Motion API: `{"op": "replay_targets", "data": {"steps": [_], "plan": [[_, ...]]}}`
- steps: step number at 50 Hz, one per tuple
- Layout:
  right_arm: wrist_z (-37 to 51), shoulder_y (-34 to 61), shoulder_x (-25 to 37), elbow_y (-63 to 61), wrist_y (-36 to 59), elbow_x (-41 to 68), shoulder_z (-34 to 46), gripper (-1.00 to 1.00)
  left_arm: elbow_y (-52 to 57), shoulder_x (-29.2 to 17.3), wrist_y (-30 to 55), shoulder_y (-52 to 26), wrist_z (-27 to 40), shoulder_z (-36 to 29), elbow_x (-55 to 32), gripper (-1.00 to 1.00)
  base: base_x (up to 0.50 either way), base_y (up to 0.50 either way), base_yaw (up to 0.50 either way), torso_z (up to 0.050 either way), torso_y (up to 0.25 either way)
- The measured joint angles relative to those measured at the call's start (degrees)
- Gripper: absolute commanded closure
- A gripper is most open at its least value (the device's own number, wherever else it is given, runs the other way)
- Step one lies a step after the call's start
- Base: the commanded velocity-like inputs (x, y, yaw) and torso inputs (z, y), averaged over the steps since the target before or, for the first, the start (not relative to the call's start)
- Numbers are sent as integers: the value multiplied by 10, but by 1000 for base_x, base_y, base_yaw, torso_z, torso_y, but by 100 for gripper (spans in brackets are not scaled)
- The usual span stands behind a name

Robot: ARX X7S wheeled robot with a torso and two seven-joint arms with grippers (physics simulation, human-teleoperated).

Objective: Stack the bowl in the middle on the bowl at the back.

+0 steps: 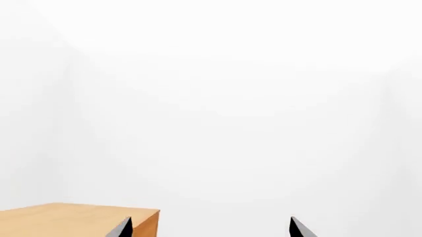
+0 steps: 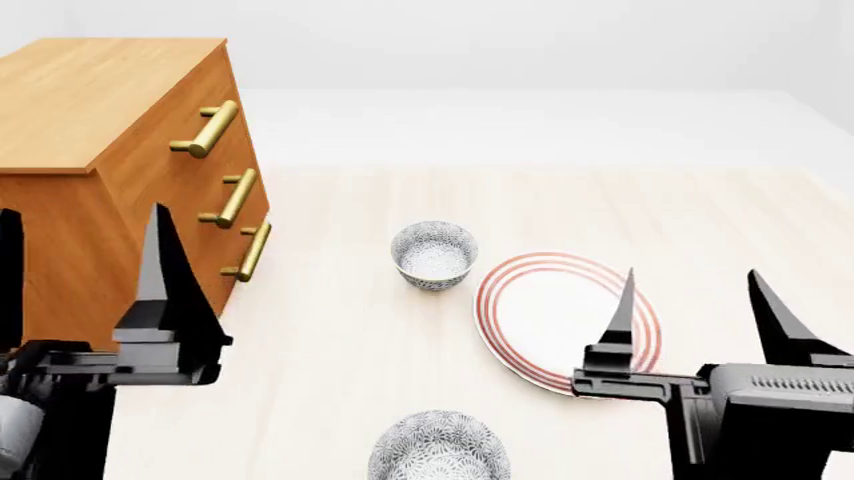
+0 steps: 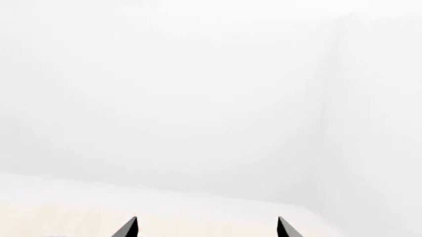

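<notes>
Bowls, small, round, grey-patterned: the near one point(image 2: 438, 448) is sitting on the pale wooden counter point(image 2: 334, 330) between both wide-open, empty grippers, left gripper point(image 2: 83, 270) and right gripper point(image 2: 694, 300); the back bowl point(image 2: 434, 254) is resting farther ahead, beside the red-ringed white plate point(image 2: 567, 320).

A small round deep bowl with fine grey-on-white patterning point(image 2: 434, 254) stands upright mid-table, its speckled pale inside showing. An identical patterned bowl point(image 2: 438, 447) sits upright well apart, nearer the camera, partly cut off

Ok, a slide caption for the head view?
Both open grippers, left and right, raised above two patterned bowls, plate and drawers.
</notes>
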State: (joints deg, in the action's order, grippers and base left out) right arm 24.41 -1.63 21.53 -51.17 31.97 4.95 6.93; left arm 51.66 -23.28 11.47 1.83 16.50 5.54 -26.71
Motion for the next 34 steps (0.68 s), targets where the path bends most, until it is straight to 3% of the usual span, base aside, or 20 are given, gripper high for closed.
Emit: {"op": "replay_targets", "data": {"steps": [8,13,23,34], "plan": [[34,-40,26,-48,-46,-7,8,-100,17,5,-70,58,-24,30,-17,-100,0,0,0,0,0],[115,-45,96,-64,-89,13,50,-100,26,8,-103,88,-36,42,-27,-100,0,0,0,0,0],[352,76,283,-79,-172,59,269,-100,37,9,-147,128,-51,60,-45,-100,0,0,0,0,0],[524,257,383,-85,-208,82,508,-100,30,10,-170,139,-60,61,-56,-100,0,0,0,0,0]]}}
